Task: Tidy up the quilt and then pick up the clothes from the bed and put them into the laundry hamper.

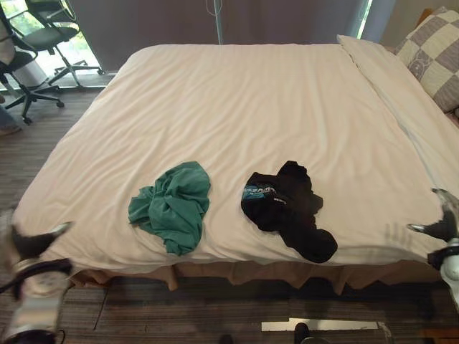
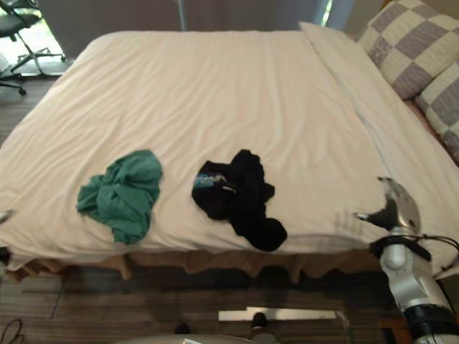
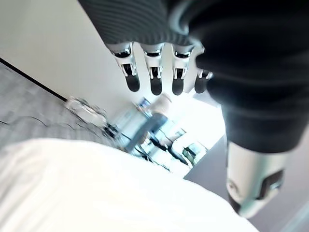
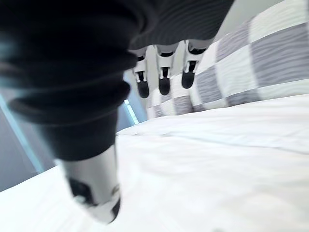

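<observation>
Quilt lies spread nearly flat over the bed, with only shallow wrinkles, so I judge the tidying close to done and the clothes the next job. My left robot hand hangs just off the bed's near corner, and its wrist view shows the fingers straight and relaxed with nothing in them. My right robot hand hovers over the quilt's near edge on the other side, fingers likewise extended and holding nothing, with the checked pillows well beyond it. Between the two hands, near the bed's front edge, sit the two garments: the green shirt nearer my left robot hand, the black garment nearer my right, the two lying apart from each other. Both are crumpled heaps of thin cloth; I expect them to be light, limp and not slippery, but prone to trailing and snagging the quilt if I pinch too low. I would take each at the highest bunched fold in the middle of its heap, closing fingers and thumb round a thick gather, not a single edge, so that the whole piece lifts together. The black one has a lobe drooping toward the bed's edge, which may dangle once lifted. An office chair stands on the floor far beyond my left robot hand.
</observation>
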